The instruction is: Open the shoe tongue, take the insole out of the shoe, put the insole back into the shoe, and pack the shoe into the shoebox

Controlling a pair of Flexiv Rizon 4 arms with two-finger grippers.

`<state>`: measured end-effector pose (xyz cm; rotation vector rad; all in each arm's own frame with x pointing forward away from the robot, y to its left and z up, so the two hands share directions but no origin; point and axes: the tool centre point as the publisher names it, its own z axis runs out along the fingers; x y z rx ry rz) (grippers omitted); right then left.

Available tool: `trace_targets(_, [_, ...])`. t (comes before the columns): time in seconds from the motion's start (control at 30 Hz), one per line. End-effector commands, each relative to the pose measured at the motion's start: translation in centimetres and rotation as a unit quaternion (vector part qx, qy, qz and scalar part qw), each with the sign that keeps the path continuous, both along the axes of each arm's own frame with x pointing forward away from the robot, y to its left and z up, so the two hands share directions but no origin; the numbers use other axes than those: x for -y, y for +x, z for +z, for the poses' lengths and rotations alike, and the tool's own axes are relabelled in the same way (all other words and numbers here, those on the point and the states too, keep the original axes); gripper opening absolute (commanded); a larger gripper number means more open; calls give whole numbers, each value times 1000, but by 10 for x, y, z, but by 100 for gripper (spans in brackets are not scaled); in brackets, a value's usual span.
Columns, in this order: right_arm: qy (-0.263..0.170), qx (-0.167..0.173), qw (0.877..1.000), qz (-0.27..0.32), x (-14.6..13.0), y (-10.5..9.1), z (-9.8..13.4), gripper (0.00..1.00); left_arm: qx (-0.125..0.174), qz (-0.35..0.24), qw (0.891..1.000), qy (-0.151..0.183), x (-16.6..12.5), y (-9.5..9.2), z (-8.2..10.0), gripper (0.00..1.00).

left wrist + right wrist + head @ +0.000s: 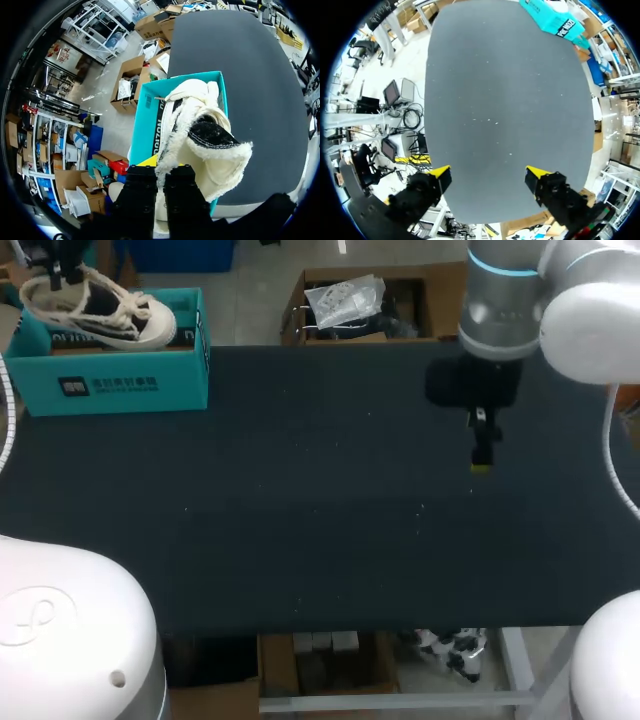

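One teal shoebox (130,380) sits at the table's far left corner, and the white shoe (100,312) with cream laces lies across its open top, toe toward the middle, heel outward. Whether the sole rests on the rim or hangs just above it, I cannot tell. Over at the heel, the left gripper (160,170) has its dark fingers drawn close together, pinching the shoe's fabric from both sides. Moving across, the black table (320,520) runs wide, dotted with a few pale specks. Right of the middle, the right gripper (490,175) hangs over the bare surface, yellow tips spread wide, holding nothing, well apart from the box.
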<state>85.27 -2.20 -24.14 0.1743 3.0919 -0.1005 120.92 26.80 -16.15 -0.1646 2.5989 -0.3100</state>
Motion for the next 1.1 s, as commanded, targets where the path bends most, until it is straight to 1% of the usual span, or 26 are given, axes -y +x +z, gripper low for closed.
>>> trace_targets(0.03, [-1,-24,1000,-1,-1,2,2,100,-26,-4,1000,-13,-3,24,-27,0])
trace_targets(0.17, [-1,-24,1000,-1,-1,2,2,100,-52,3,998,-19,-3,34,-53,0])
trace_targets(0.43, [-1,-24,1000,-1,-1,2,2,100,-97,-6,994,-41,-6,48,-89,0])
trace_targets(0.63, [-1,-24,1000,-1,-1,2,2,100,-129,-18,990,-54,-7,55,-114,0])
trace_targets(0.77, [-1,-24,1000,-1,-1,2,2,100,-147,-18,988,-51,-6,57,-127,0])
trace_targets(0.83, [-1,-24,1000,-1,-1,2,2,100,-154,-18,987,-47,-6,58,-130,0])
trace_targets(0.87, [-1,-24,1000,-1,-1,2,2,100,-156,-17,987,-45,-6,58,-130,48])
trace_targets(0.9, [-1,-24,1000,-1,-1,2,2,100,-157,-17,987,-43,-6,58,-131,100])
trace_targets(1.0, [-1,-24,1000,-1,-1,2,2,100,-158,-16,987,-39,-3,57,-130,100])
trace_targets(1.1, [-1,-24,1000,-1,-1,2,2,100,-152,-9,988,-34,1,53,-124,100])
